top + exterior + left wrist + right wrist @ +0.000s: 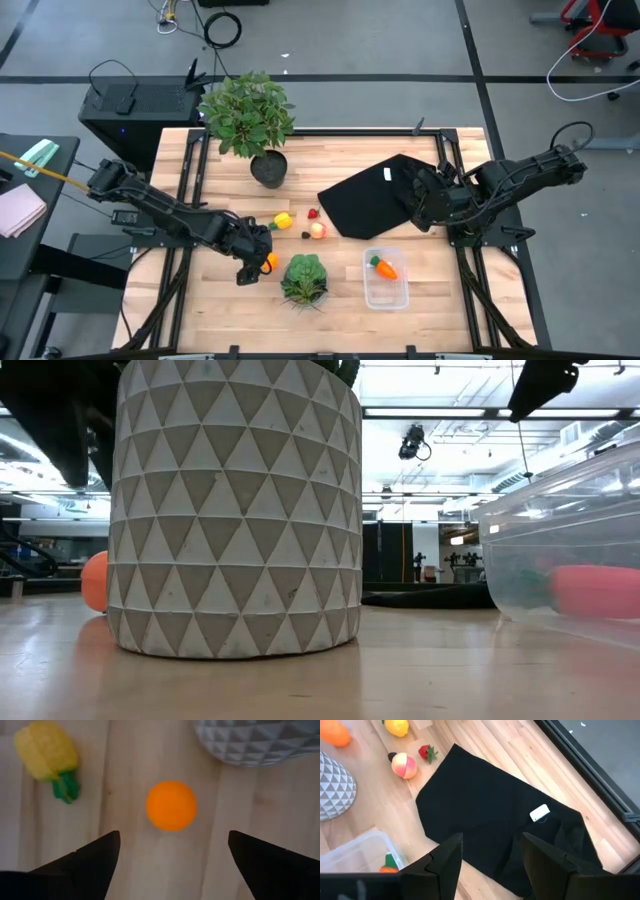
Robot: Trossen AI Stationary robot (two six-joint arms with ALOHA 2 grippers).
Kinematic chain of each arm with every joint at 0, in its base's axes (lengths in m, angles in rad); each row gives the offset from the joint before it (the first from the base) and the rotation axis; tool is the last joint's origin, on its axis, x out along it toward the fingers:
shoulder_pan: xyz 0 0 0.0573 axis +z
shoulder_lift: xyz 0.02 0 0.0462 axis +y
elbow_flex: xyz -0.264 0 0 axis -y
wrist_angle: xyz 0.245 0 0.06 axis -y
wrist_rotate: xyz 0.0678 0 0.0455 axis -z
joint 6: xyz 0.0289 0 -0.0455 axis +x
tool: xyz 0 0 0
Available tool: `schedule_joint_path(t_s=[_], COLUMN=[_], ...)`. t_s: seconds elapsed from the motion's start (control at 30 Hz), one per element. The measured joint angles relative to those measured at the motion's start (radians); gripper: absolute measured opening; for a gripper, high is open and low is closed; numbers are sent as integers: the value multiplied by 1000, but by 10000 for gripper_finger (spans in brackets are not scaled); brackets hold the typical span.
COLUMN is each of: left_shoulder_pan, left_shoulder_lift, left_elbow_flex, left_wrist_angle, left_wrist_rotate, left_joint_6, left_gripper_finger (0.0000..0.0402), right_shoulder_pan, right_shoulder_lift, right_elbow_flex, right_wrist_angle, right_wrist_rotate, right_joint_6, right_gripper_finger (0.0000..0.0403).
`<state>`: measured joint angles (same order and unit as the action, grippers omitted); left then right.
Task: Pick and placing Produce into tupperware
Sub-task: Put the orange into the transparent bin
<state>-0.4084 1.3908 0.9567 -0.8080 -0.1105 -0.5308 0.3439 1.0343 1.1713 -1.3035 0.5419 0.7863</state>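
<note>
On the wooden surface (340, 160), toward its far edge, stands the big potted green plant (247, 112) in a dark pot, and near the middle-right lies the black cloth sheet (365, 205) with a small white tag on it. Both dark arms reach in from the sides: the left gripper (252, 258) hangs low over the near-left part of the surface, its fingers (92, 862) spread wide apart and holding nothing, with the orange ball (171, 805) lying on the wood between and just ahead of them, apart from both. The right gripper (420, 203) hovers over the right edge of the black cloth sheet, its fingers (447, 857) also released and empty. At the near edge sits the small potted succulent (304, 278), whose pot in the low view shows as a large grey form patterned with triangles, and to its right stands the tupperware (386, 279), a clear rounded box, open at the top. Inside it lies the orange carrot (384, 266), green end toward the far side. The other produce remains outside the box, scattered between the plant pot and the small succulent: the yellow piece (284, 220) with a green stem just beyond the left gripper, the pale peach-coloured ball (318, 230) close to the corner of the cloth, and the tiny red piece (312, 213) just beside that ball, toward the plant.
</note>
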Motion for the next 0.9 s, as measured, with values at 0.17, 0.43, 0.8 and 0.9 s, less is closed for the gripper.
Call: schedule_joint_path(t_s=[0.17, 0.43, 0.8, 0.9], left_shoulder_pan=[45, 90, 105, 105], left_shoulder_lift=[5, 5, 5, 5], left_elbow_flex=[-4, -4, -4, -4], left_wrist_angle=[3, 25, 54, 54], left_wrist_rotate=[-46, -61, -25, 1], left_joint_6=[24, 53, 41, 39], left_gripper_finger=[389, 389, 389, 389], right_shoulder_pan=[0, 0, 0, 0], right_shoulder_lift=[12, 50, 73, 73], right_elbow_flex=[0, 0, 0, 0], right_wrist_angle=[7, 12, 29, 39], right_wrist_rotate=[0, 0, 2, 6], right_joint_6=[33, 79, 114, 126], right_gripper_finger=[206, 206, 205, 205])
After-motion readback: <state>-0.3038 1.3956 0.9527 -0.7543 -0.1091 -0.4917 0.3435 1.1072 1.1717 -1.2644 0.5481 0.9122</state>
